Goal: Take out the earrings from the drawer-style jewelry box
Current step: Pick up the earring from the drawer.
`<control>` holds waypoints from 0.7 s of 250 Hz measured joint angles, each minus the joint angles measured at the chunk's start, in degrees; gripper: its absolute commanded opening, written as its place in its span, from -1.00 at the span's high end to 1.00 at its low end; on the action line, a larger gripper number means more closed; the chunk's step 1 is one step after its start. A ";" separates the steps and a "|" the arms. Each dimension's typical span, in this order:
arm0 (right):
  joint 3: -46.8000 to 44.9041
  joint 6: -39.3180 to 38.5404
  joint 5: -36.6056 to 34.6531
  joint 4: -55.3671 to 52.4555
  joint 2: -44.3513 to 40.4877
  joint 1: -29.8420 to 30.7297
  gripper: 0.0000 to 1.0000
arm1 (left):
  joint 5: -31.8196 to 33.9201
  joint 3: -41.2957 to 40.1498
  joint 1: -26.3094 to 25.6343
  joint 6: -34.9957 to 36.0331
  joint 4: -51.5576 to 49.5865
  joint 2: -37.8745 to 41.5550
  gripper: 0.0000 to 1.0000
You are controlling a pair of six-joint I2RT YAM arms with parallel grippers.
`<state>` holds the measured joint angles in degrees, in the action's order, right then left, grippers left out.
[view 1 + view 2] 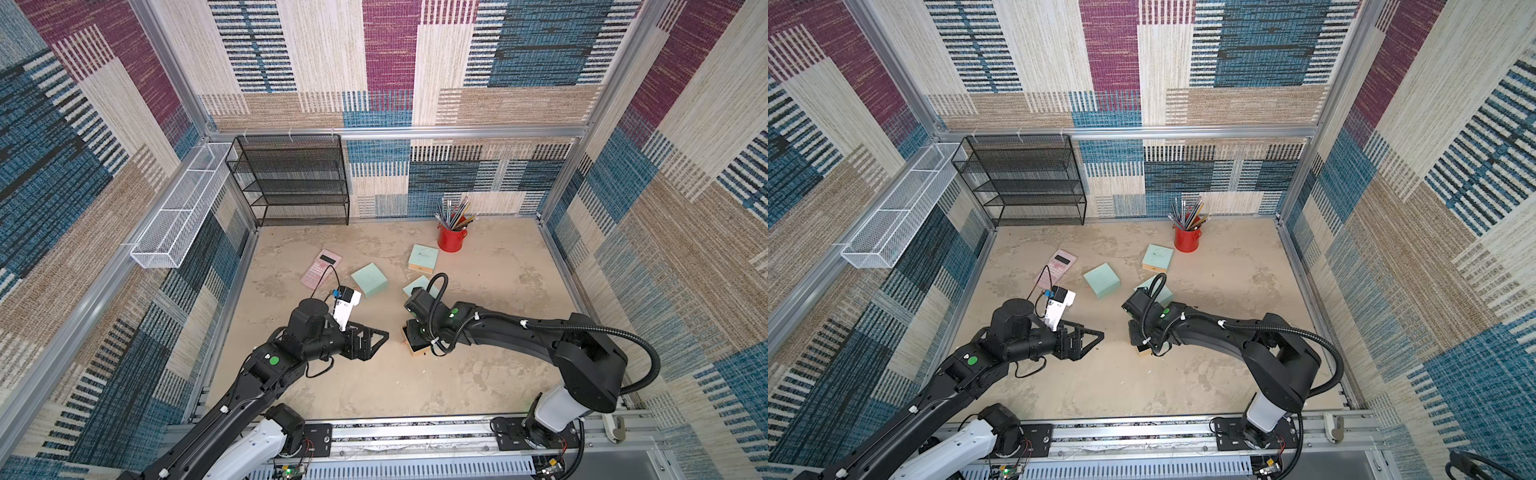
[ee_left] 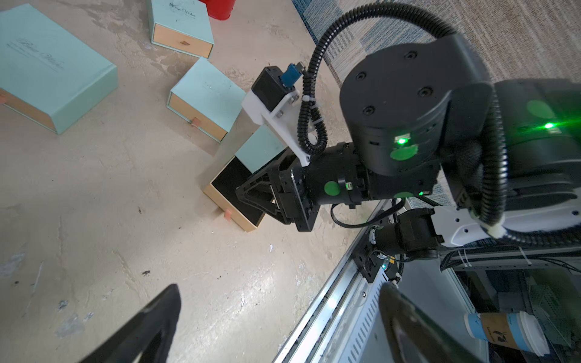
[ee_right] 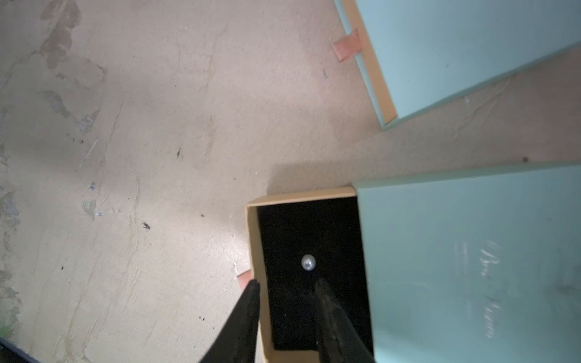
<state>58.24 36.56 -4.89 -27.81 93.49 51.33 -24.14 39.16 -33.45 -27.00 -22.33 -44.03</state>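
Fingers (image 3: 330, 314) of right gripper (image 3: 286, 284) narrow, gripping nothing | left gripper (image 2: 279, 292) wide | round pearly earring (image 3: 308, 262) on black lining, tan cardboard drawer (image 3: 252, 239) | open table (image 3: 125, 157) alongside.

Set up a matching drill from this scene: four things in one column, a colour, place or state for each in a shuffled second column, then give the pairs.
Column A
1. earring
2. calculator
3. pencil cup
4. left claw

Column B
a. red
b. open, holding nothing
c. in the pulled-out drawer, on black lining
d. pink

Pairs: 1-c, 2-d, 3-a, 4-b
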 measured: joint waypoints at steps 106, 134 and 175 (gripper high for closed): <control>0.42 -0.66 -1.70 -0.33 3.06 -0.02 0.46 | -0.09 -0.04 0.61 -0.09 1.40 -0.37 -0.97; 0.42 -0.83 -1.70 -0.28 3.74 -0.02 0.47 | -0.15 -0.26 0.70 -0.24 1.79 -0.22 -0.97; 0.68 -0.85 -1.73 -0.26 4.68 -0.02 0.52 | -0.20 -0.37 0.83 -0.26 2.36 -0.20 -0.97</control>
<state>58.92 35.70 -6.61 -28.08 98.17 51.31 -24.34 38.79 -32.62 -27.27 -19.97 -44.23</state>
